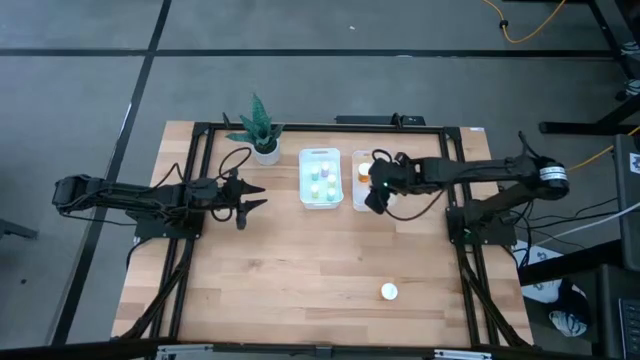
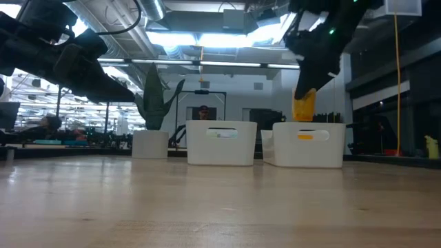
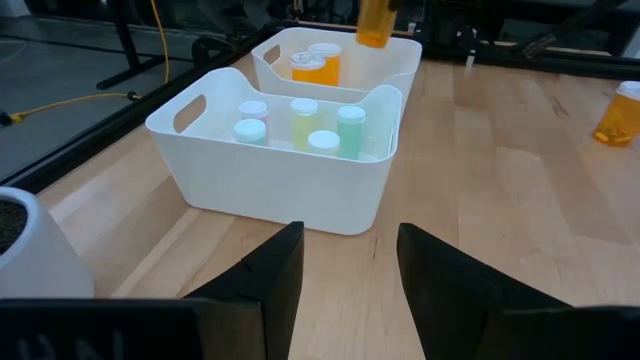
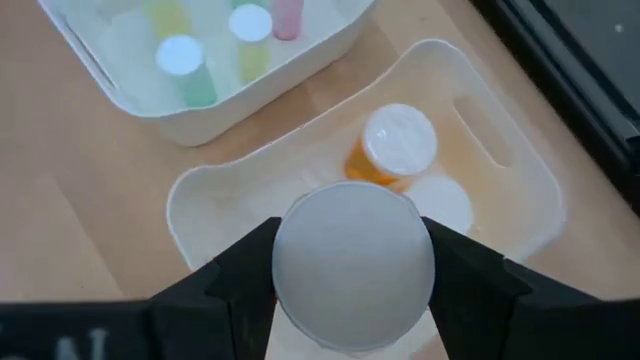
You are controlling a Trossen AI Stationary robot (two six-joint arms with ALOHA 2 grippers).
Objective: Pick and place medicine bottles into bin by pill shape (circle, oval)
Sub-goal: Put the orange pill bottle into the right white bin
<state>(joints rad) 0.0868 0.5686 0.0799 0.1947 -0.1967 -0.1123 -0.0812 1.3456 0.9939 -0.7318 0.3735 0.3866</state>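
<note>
My right gripper [image 1: 378,193] is over the right white bin [image 1: 358,203], shut on an amber bottle with a white cap [image 2: 304,103]. That bin [image 4: 500,150] holds two amber bottles [image 4: 392,148]. The left white bin [image 1: 320,202] holds several small pale green, pink and whitish bottles [image 3: 300,118]. One more amber bottle [image 1: 389,291] stands alone near the table's front edge. My left gripper [image 1: 252,197] is open and empty, left of the bins, near the plant. My right gripper pinches the amber bottle at its top end, the white cap [image 4: 352,262] between the two fingers [image 4: 240,275]. The fingers come from above, pointing down. The bottle hangs roughly upright below them, lifted clear above the right bin [image 2: 309,143].
A green plant in a white pot [image 1: 262,135] stands at the far edge, left of the bins. The dark frame rails [image 1: 300,127] run along the table's edges. The wooden tabletop [image 1: 300,270] is bare in front of the bins, apart from the lone bottle.
</note>
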